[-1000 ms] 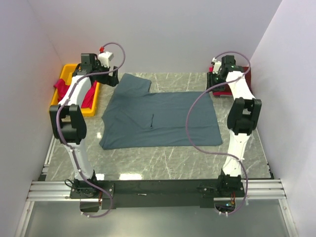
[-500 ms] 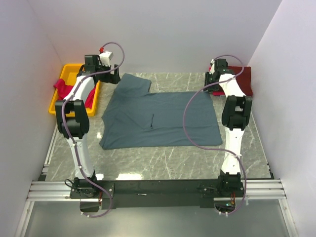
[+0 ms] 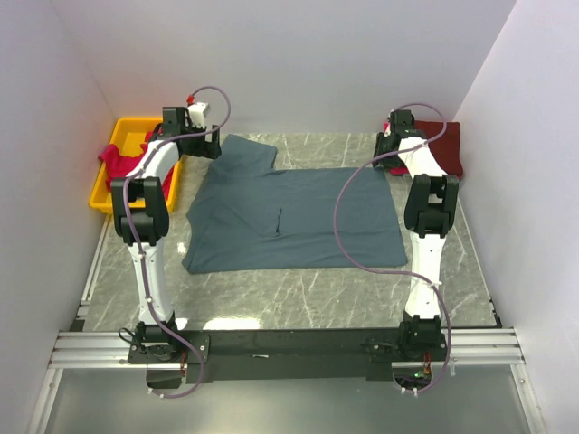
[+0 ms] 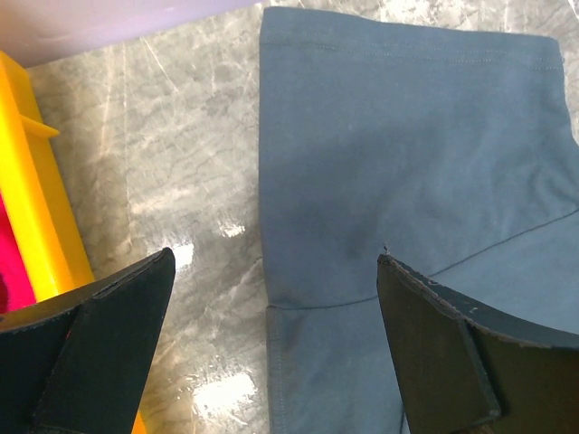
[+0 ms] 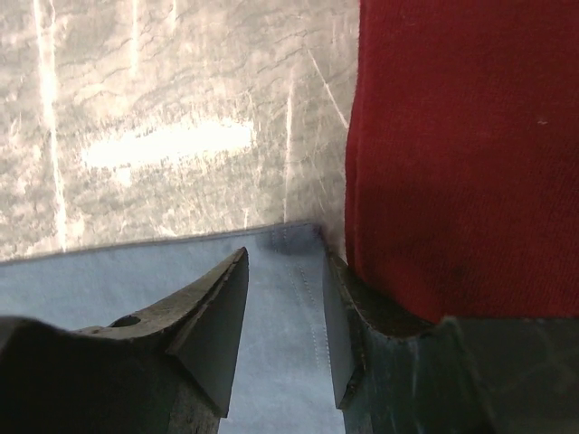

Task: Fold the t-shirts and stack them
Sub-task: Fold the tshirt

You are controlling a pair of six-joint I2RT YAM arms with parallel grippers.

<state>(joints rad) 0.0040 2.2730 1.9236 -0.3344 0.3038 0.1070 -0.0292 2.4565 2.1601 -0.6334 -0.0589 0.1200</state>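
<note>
The grey marbled surface (image 3: 298, 289) carries everything. Most of its middle is covered by the blue-grey shirt (image 3: 298, 217), spread flat with one sleeve reaching toward the far left and a small crease near its centre. At the far left stands the yellow bin (image 3: 99, 194), with the pinkish-red shirt (image 3: 113, 161) bunched inside and hanging over its rim. In the far right corner lies the maroon shirt (image 3: 445, 149), folded into a compact block, its near edge just beside the blue-grey shirt's far right corner.

The left claw (image 4: 273, 262) hangs over the sleeve, its jaws spread wide and holding nothing. One finger is above bare surface near the bin, the other above the cloth.

The right claw (image 5: 284, 253) is low over the blue-grey shirt's far right corner, its jaws partly apart with flat cloth showing in the gap, nothing pinched. Its outer finger (image 5: 348, 316) runs along the maroon shirt's edge; whether they touch I cannot tell.
</note>
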